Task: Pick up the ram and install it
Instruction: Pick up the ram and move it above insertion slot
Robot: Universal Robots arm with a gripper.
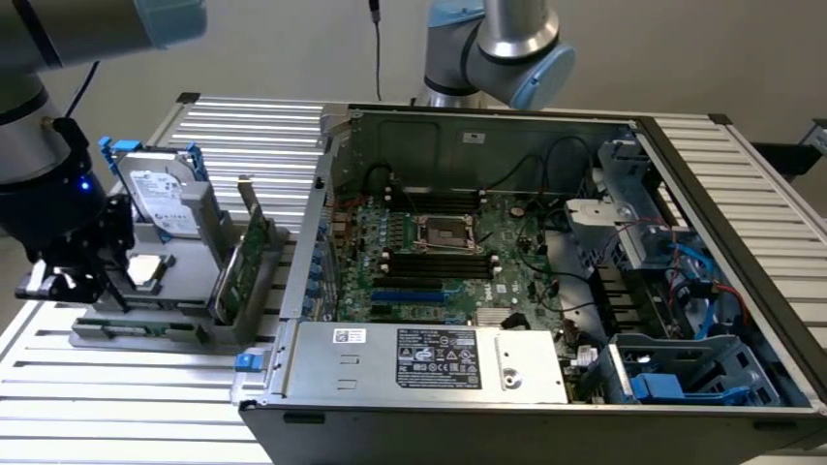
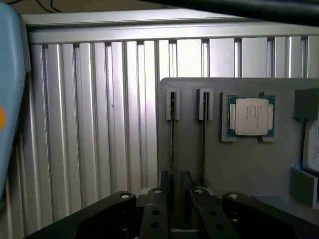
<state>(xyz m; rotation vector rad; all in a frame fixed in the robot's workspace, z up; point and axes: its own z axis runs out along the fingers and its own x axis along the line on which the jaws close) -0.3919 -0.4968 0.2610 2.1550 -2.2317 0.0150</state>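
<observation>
Ribbed aluminium table (image 1: 246,126) spans the workspace. On it, toward the exterior view's right, we see an open computer case (image 1: 478,121). Its motherboard (image 1: 517,281) is exposed, with 1 bare processor socket (image 1: 446,232) and rows of black memory slots (image 1: 440,263) just beside the socket. A silver power supply (image 1: 427,358) sits along the near wall of the case.

Just beside the case, on the exterior view's left, a grey fixture (image 1: 142,329) holds loose parts. We see a hard drive (image 1: 162,199) standing upright, a green expansion card (image 1: 252,257) on edge, and a processor chip (image 2: 250,116) lying flat in its recess.

We find the ram (image 2: 172,139) on that same fixture. It stands on edge in a slotted holder, so we see it as a thin dark line. A 2nd stick (image 2: 203,144) stands parallel just beside it.

The arm (image 1: 39,145) reaches down at the end of the fixture farthest from the case, with the gripper (image 2: 177,175) low over it. Its 2 fingers (image 2: 165,184) stand partly apart with a narrow gap between them, and that gap lines up with the near end of the ram. We cannot tell whether either finger touches the stick. Nothing is lifted, and the ram sits in its holder, well apart from the motherboard.
</observation>
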